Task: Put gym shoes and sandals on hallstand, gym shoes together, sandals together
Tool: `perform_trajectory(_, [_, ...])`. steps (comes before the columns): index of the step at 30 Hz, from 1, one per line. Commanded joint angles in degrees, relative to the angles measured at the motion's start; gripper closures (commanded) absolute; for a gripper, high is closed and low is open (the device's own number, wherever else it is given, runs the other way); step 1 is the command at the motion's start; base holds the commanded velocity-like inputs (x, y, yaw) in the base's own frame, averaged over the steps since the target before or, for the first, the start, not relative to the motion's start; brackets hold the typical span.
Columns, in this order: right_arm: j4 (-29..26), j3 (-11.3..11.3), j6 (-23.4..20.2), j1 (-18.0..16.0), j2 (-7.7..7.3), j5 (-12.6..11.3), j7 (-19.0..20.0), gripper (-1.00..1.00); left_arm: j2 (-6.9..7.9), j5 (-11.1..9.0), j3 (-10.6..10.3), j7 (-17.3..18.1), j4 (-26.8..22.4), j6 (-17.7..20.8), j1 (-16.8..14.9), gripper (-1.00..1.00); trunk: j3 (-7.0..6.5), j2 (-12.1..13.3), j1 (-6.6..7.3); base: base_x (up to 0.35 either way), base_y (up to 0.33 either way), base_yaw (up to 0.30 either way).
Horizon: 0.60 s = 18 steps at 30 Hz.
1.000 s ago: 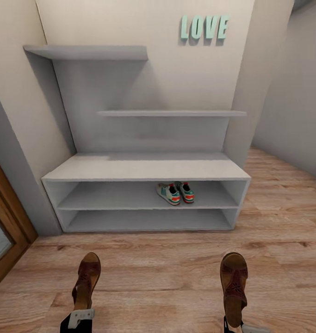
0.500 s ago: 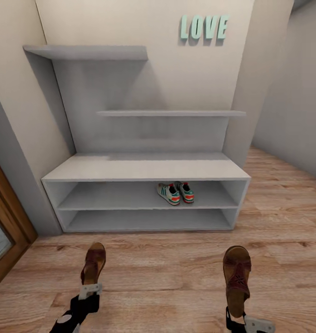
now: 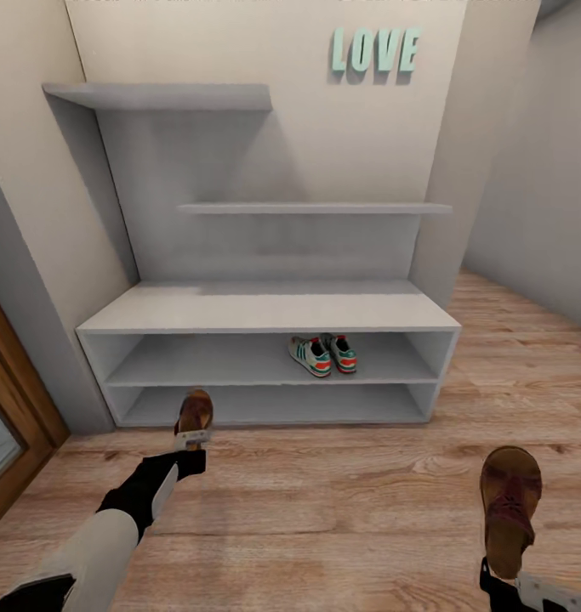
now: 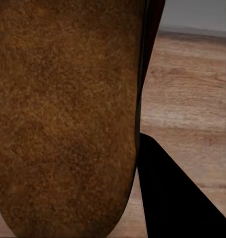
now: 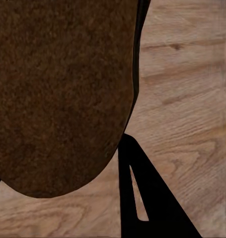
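The two gym shoes (image 3: 311,356) (image 3: 343,353) stand side by side on the upper shelf row of the light-grey hallstand (image 3: 269,308), right of its middle. My left gripper (image 3: 192,439) is shut on one brown sandal (image 3: 194,413), held just in front of the lower shelf opening at its left. My right gripper (image 3: 504,576) is shut on the other sandal (image 3: 509,501), held over the corridor floor (image 3: 341,501) at the lower right. In the left wrist view the sandal's sole (image 4: 63,114) is close up, and in the right wrist view the other sandal's sole (image 5: 58,89) too.
Teal "LOVE" letters (image 3: 375,51) and two stepped wall shelves (image 3: 316,208) hang above the unit. A wooden door frame (image 3: 14,399) stands at the left. The corridor runs on past the unit's right end (image 3: 511,314).
My left arm has reached forward, carrying its sandal from the near floor area up to the lower shelf's front. My right arm has carried its sandal to the right.
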<state>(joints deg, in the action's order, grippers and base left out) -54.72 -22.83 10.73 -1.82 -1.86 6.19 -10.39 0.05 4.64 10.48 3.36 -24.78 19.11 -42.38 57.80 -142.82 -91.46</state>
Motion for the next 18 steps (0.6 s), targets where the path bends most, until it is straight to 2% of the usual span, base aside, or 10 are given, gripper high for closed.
perform_trajectory(1, [-1.61, -1.65, -3.04, -0.03, -0.31, 0.48, -0.06, 1.0, -0.2, 0.68, 0.45, -0.06, -0.12, 1.21, -0.94, 1.0, 0.06, -0.02, 0.01, 0.0, 0.0, 0.0])
perform_trajectory(3, [-2.96, -3.67, -5.74, -0.03, -0.53, 0.08, 0.52, 1.0, -0.48, 0.68, 0.44, -0.57, -0.15, 1.95, -1.77, 1.0, 0.06, -0.02, 0.01, 0.0, 0.0, 0.0])
perform_trajectory(4, [-3.92, -5.87, -7.95, -0.03, -0.68, -0.54, 1.61, 1.0, -0.85, 0.7, 0.4, -1.09, -0.13, 2.65, -2.6, 1.0, 0.06, -0.02, 0.01, 0.0, 0.0, 0.0])
perform_trajectory(6, [-4.56, -8.03, -9.6, -0.03, -0.78, -1.23, 3.27, 1.0, -1.26, 0.7, 0.38, -1.58, 0.0, 3.47, -3.46, 1.0, 0.06, -0.02, 0.01, 0.0, 0.0, 0.0])
perform_trajectory(7, [-4.97, -9.83, -10.67, -0.03, -0.84, -1.75, 5.42, 1.0, -1.65, 0.71, 0.35, -1.98, 0.09, 4.52, -4.27, 1.0, 0.06, -0.02, 0.01, 0.0, 0.0, 0.0])
perform_trajectory(10, [-5.43, -11.87, -11.83, -0.03, -0.91, -2.22, 9.99, 1.0, -2.29, 0.91, 0.29, -2.48, -0.07, 6.71, -5.37, 1.0, 0.06, -0.02, 0.01, 0.0, 0.0, 0.0])
perform_trajectory(14, [-5.6, -12.81, -12.4, -0.03, -0.89, -2.41, 13.09, 1.0, -2.58, 1.63, 0.04, -2.58, -0.34, 8.11, -5.94, 1.0, 0.06, -0.02, 0.01, 0.0, 0.0, 0.0])
perform_trajectory(18, [-5.67, -13.07, -12.62, -0.03, -0.87, -2.47, 14.11, 1.0, -2.54, 2.03, -0.62, -2.45, -0.59, 8.6, -6.07, 1.0, 0.06, -0.02, 0.01, 0.0, 0.0, 0.0])
